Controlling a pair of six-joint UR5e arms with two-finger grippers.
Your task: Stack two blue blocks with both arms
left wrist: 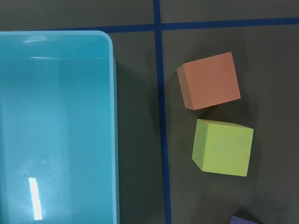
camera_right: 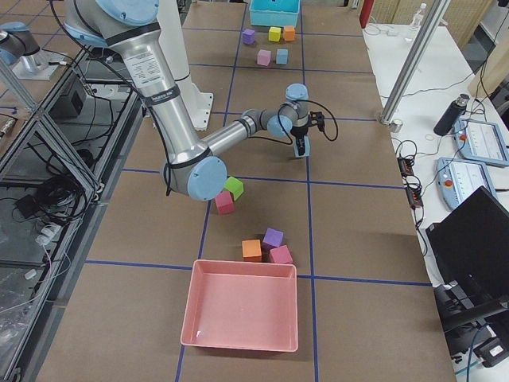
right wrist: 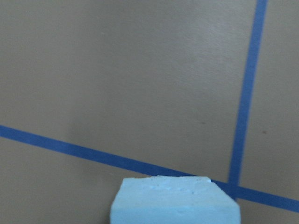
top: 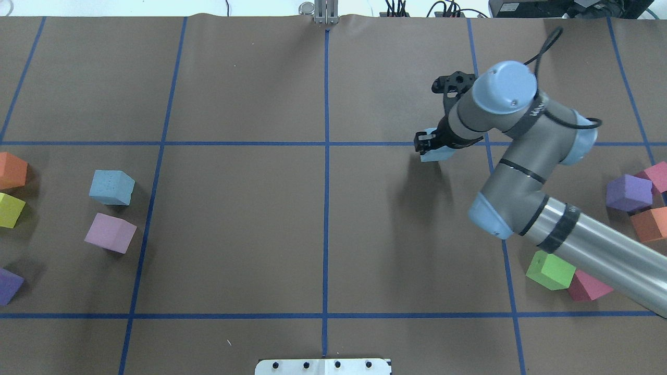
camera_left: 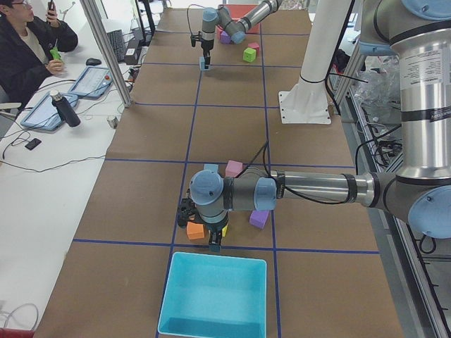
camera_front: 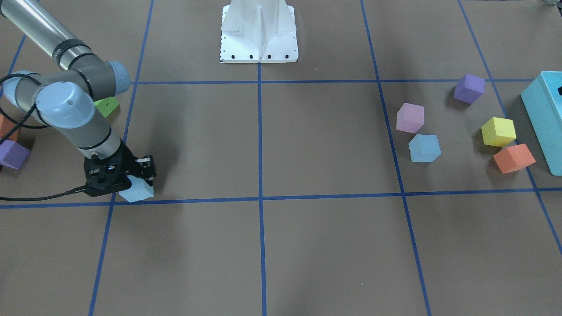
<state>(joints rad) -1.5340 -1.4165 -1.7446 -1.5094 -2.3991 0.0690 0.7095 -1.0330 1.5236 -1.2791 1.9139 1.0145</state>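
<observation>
My right gripper (camera_front: 131,177) is shut on one pale blue block (camera_front: 137,192) and holds it just above the table, over a blue tape line; it also shows in the overhead view (top: 431,153) and at the bottom of the right wrist view (right wrist: 175,200). The other blue block (camera_front: 424,148) sits on the table next to a pink cube (camera_front: 410,117); in the overhead view it is at the left (top: 111,187). My left gripper (camera_left: 213,245) hangs over the orange and yellow cubes by the turquoise box; I cannot tell whether it is open or shut.
Purple (camera_front: 469,88), yellow (camera_front: 498,131) and orange (camera_front: 513,158) cubes lie beside the turquoise box (camera_front: 544,118). Green (top: 550,271), purple (top: 628,192) and several other cubes lie on the right arm's side. White pedestal (camera_front: 259,33). Pink tray (camera_right: 238,314).
</observation>
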